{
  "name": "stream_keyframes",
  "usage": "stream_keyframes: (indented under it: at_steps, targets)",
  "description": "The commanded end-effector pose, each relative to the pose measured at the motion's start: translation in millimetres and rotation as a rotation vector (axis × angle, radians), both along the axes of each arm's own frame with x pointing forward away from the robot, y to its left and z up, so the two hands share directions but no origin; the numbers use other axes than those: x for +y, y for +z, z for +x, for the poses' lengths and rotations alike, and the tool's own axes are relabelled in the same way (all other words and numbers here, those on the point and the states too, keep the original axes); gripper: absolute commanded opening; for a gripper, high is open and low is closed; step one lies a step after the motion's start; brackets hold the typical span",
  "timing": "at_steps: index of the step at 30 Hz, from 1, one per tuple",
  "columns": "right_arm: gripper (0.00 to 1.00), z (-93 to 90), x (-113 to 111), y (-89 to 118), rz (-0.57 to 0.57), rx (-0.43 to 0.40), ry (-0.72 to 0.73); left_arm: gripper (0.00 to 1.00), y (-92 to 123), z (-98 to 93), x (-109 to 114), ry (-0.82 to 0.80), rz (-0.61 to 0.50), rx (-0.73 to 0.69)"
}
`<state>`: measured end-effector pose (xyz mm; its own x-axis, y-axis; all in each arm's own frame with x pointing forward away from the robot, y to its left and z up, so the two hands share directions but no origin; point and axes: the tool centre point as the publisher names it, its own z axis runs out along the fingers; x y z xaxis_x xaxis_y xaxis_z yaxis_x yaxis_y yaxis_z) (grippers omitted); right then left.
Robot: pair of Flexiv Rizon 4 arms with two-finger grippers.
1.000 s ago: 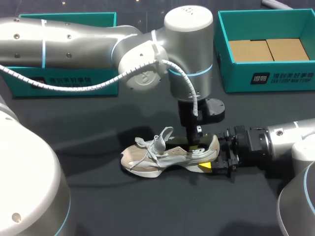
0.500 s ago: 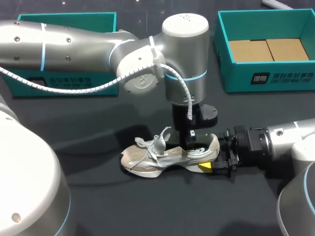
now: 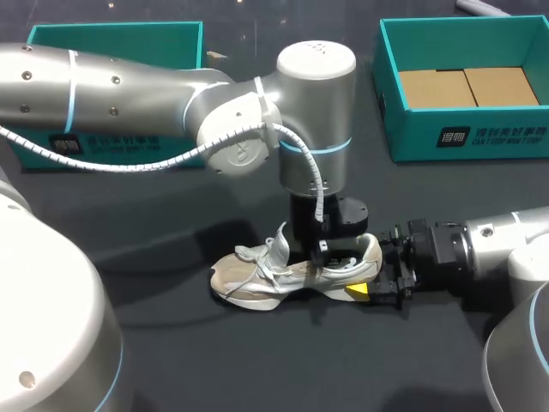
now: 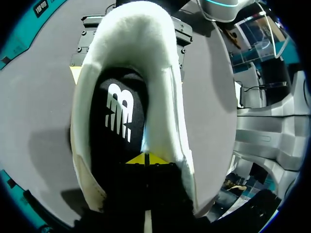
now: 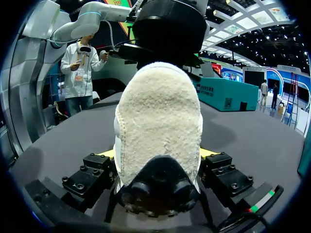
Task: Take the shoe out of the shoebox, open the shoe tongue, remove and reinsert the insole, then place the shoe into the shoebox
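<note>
A beige and white shoe (image 3: 287,273) lies on the dark table, toe to the left, laces loose. My left gripper (image 3: 324,251) reaches straight down into the shoe's opening. In the left wrist view its yellow tips (image 4: 146,158) are pressed together, shut, just over the black insole (image 4: 119,114) with a white logo. My right gripper (image 3: 376,276) comes in low from the right and is shut on the shoe's heel (image 5: 158,116), one finger on each side, its yellow pads (image 5: 206,153) showing beside the heel.
A teal shoebox (image 3: 463,137) with brown cardboard inside stands at the back right. A second teal box (image 3: 120,39) stands at the back left, partly behind my left arm. Bare dark tabletop lies in front of the shoe.
My left arm has come down and slightly left, bringing its shut gripper from above the shoe into its opening. The right arm and the shoe have stayed in place.
</note>
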<state>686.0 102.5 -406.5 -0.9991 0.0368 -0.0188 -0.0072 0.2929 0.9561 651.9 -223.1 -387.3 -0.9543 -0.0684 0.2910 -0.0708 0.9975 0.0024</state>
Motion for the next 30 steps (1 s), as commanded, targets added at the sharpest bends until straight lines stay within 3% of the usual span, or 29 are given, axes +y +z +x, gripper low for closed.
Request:
stream_keyframes:
  at_steps: [1,3,10,23,30]
  targets:
    - [0.0,-0.5,-1,0,-0.005,0.0,0.0,0.0,-5,-5.9,8,0.0,-0.017,-0.02]
    - [0.0,-0.5,-1,0,-0.005,0.0,0.0,0.27,-6,-6.3,9,0.013,-0.015,-0.037]
    - [0.0,-0.5,-1,0,-0.005,0.0,0.0,0.4,-13,-5.2,9,0.032,0.011,-0.113]
    - [0.0,-0.5,-1,0,-0.005,0.0,0.0,0.42,-33,7.7,4,0.048,0.054,-0.265]
    - [0.0,-0.5,-1,0,-0.005,0.0,0.0,0.28,-42,22.2,3,0.079,0.089,-0.288]
